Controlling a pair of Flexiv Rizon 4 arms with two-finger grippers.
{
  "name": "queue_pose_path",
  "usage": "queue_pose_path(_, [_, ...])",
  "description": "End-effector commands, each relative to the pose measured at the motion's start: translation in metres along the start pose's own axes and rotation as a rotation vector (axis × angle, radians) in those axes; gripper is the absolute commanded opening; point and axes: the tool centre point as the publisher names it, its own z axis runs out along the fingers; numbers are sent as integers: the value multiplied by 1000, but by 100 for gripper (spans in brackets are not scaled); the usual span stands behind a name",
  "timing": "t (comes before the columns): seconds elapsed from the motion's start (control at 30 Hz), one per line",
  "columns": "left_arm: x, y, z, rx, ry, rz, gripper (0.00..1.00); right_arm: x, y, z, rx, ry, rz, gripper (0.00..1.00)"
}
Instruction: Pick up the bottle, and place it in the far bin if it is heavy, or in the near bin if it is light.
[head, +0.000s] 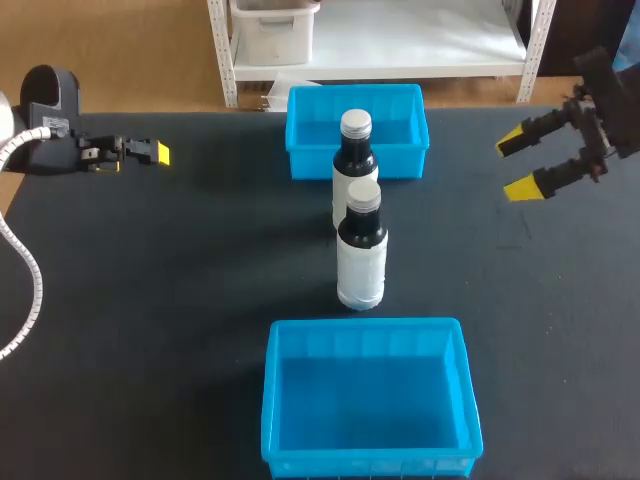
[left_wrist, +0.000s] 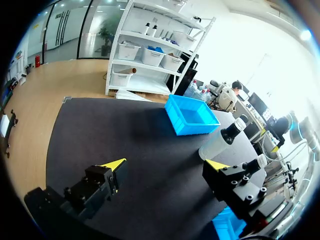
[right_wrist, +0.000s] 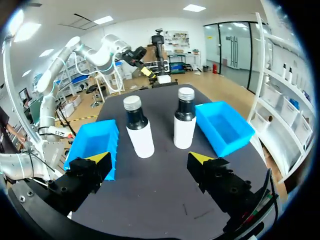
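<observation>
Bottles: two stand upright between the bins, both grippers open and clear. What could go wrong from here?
1. The near bottle and far bottle stand close together in line; the right gripper closing on one could topple the other.
2. The far bottle stands close by the far bin, crowding a finger there.

Head overhead, wrists low, sharing bottles (head: 361, 250)

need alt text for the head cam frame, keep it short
A far bottle and a near bottle, both upright and dark with white labels, stand in a row on the black table, between an empty blue far bin and an empty blue near bin. The left gripper and right gripper sit off to either side, holding nothing.
</observation>
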Motion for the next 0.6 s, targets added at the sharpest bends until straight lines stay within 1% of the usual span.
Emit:
queue_pose_path(0.03, [0, 0, 0, 0, 0, 0, 100, -9, 5, 27, 18, 17, -9, 100])
queue_pose_path(0.27, [0, 0, 0, 0, 0, 0, 100, -21, 21, 62, 40, 42, -17, 100])
queue_pose_path(0.43, [0, 0, 0, 0, 0, 0, 100, -29, 25, 80, 18, 50, -54, 100])
queue_pose_path(0.6, [0, 0, 0, 0, 0, 0, 100, -31, 28, 95, -13, 47, -78, 100])
